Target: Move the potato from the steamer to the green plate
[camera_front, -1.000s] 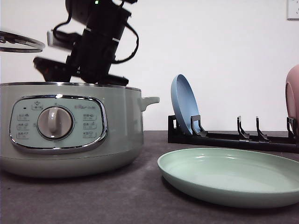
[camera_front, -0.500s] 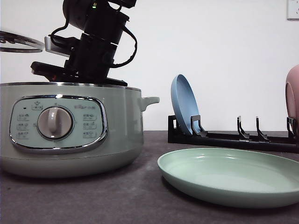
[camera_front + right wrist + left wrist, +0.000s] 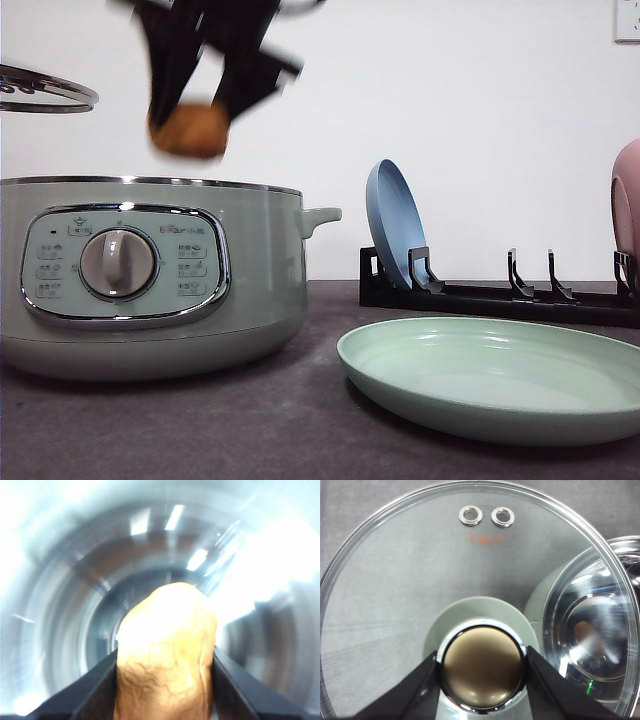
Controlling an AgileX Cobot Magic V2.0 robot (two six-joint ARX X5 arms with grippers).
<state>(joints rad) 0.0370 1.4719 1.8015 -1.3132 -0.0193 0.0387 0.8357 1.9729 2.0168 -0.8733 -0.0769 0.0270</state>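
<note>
The orange-brown potato (image 3: 190,130) hangs in the air just above the chrome rim of the sage-green steamer (image 3: 150,300), with my right gripper (image 3: 192,118) shut on it and motion-blurred. In the right wrist view the potato (image 3: 165,650) sits between both fingers (image 3: 92,690), the steamer's shiny inside (image 3: 65,605) blurred behind it. My left gripper (image 3: 482,680) is shut on the knob (image 3: 482,672) of the glass lid (image 3: 410,580), held up at the far left (image 3: 45,92). The green plate (image 3: 490,375) lies on the table to the steamer's right, with nothing on it.
Behind the green plate runs a black dish rack (image 3: 500,295), with a blue plate (image 3: 395,225) standing in it at the left and a pink plate (image 3: 627,210) at the right edge. The steamer's side handle (image 3: 320,215) points toward the rack.
My right gripper, low inside the steamer before, has risen fast out of it with the potato between its fingers. The lid stays held at the left.
</note>
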